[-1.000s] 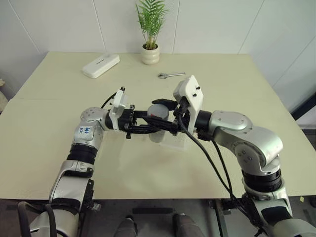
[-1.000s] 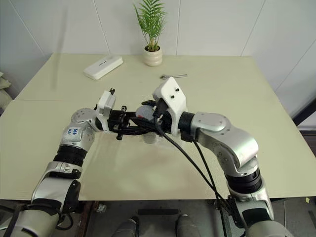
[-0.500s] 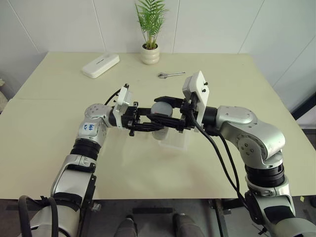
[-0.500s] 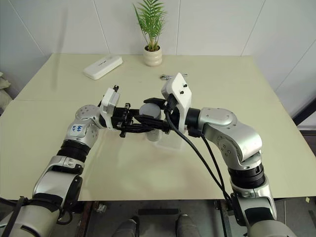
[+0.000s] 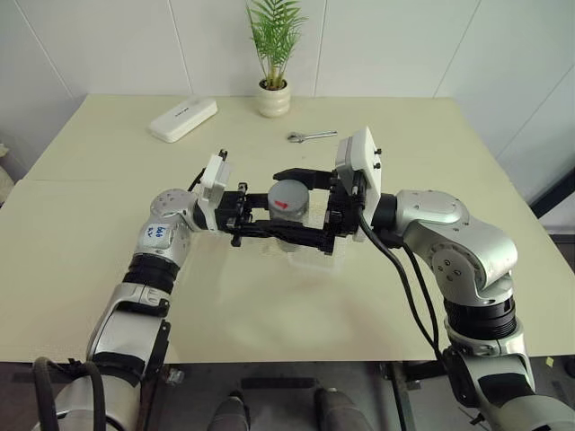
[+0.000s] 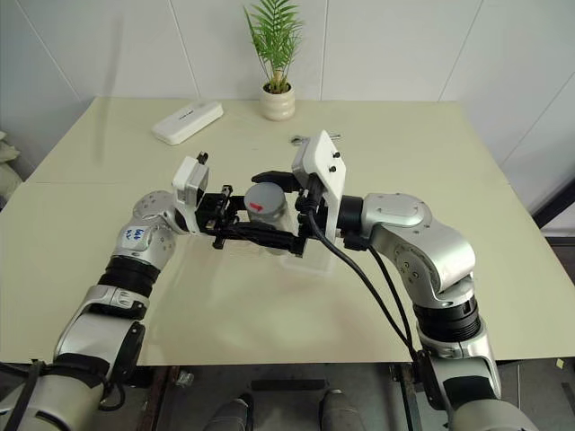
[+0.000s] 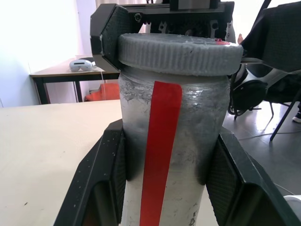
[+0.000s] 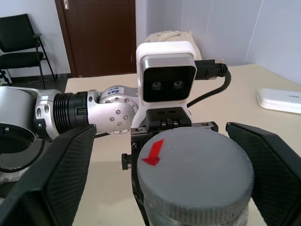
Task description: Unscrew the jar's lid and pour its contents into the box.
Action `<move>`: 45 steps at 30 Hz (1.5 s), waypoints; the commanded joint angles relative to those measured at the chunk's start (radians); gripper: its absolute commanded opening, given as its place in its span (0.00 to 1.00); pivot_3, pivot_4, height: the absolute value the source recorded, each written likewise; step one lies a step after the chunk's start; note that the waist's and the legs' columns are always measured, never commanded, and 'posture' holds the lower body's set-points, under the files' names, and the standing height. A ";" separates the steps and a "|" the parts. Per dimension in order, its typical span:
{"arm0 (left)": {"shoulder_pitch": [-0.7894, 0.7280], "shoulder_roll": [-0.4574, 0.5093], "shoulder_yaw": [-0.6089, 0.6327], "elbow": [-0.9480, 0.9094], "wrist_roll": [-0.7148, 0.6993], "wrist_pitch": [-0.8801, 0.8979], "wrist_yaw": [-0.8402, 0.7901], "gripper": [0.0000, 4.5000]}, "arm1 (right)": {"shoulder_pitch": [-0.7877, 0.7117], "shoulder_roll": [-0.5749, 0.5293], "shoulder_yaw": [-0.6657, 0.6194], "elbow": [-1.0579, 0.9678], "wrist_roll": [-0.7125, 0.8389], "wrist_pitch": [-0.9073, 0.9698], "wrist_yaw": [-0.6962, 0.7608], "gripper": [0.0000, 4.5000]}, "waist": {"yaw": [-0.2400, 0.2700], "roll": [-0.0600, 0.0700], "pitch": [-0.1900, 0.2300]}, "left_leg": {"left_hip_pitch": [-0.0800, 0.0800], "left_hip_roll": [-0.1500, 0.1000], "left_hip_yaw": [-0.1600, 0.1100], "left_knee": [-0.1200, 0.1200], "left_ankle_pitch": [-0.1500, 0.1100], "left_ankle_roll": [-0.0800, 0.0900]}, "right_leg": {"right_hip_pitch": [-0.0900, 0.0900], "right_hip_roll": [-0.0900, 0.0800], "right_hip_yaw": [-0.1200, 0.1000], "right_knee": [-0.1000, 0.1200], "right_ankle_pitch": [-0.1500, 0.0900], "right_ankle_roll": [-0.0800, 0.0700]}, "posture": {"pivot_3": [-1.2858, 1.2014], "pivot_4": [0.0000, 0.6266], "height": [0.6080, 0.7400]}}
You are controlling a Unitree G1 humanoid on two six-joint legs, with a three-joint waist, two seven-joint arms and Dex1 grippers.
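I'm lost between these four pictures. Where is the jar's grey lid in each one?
Left eye view: the lid sits mid-picture, between both grippers.
Right eye view: mid-picture, slightly left of centre.
Left wrist view: along the top, capping the jar.
Right wrist view: low centre.
Shared landmark: the red mark on the lid.

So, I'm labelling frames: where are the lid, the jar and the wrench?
lid [image 8: 197, 165]: right wrist view, flat grey top.
jar [image 7: 169, 165]: left wrist view, body, on the red stripe.
wrench [image 5: 311, 136]: left eye view, mid-handle.
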 commanded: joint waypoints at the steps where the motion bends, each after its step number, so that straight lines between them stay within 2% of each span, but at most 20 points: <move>1: 0.012 0.031 -0.013 0.007 -0.011 0.043 -0.110 0.42 | -0.057 0.031 0.067 -0.109 0.078 -0.060 0.103 1.00 | -0.001 0.000 0.000 | 0.000 0.000 0.000 0.000 0.000 0.000 | 0.000 0.000 0.000 0.000 0.000 0.000 | 0.52 0.24 1.00; 10: 0.040 0.083 -0.059 -0.070 -0.061 0.064 -0.110 0.42 | -0.077 -0.005 0.052 -0.056 0.024 -0.079 0.083 1.00 | 0.001 0.000 0.000 | 0.000 0.000 0.000 0.000 0.000 0.000 | 0.000 0.000 0.000 0.000 0.000 0.000 | 0.52 0.24 1.00; 20: 0.054 0.083 -0.072 -0.107 -0.070 0.056 -0.110 0.42 | -0.114 0.014 0.061 0.020 -0.013 -0.100 0.043 1.00 | 0.000 0.001 0.000 | -0.001 0.000 -0.001 0.000 0.000 0.000 | -0.001 0.000 -0.001 0.001 0.000 0.000 | 0.52 0.24 1.00; 37: 0.090 0.077 -0.041 -0.200 -0.066 0.048 -0.110 0.42 | -0.112 0.026 0.118 0.101 -0.084 -0.136 0.027 1.00 | -0.001 0.001 0.000 | -0.001 0.000 -0.001 0.000 0.000 0.000 | -0.002 0.000 -0.001 0.001 0.000 -0.001 | 0.52 0.24 1.00; 45: 0.086 0.072 0.007 -0.192 -0.037 0.030 -0.104 0.42 | -0.102 0.000 0.101 0.049 -0.056 -0.075 0.034 1.00 | -0.001 0.001 0.000 | -0.001 0.000 -0.001 0.000 0.000 0.000 | -0.002 0.000 -0.001 0.001 0.000 -0.001 | 0.52 0.24 1.00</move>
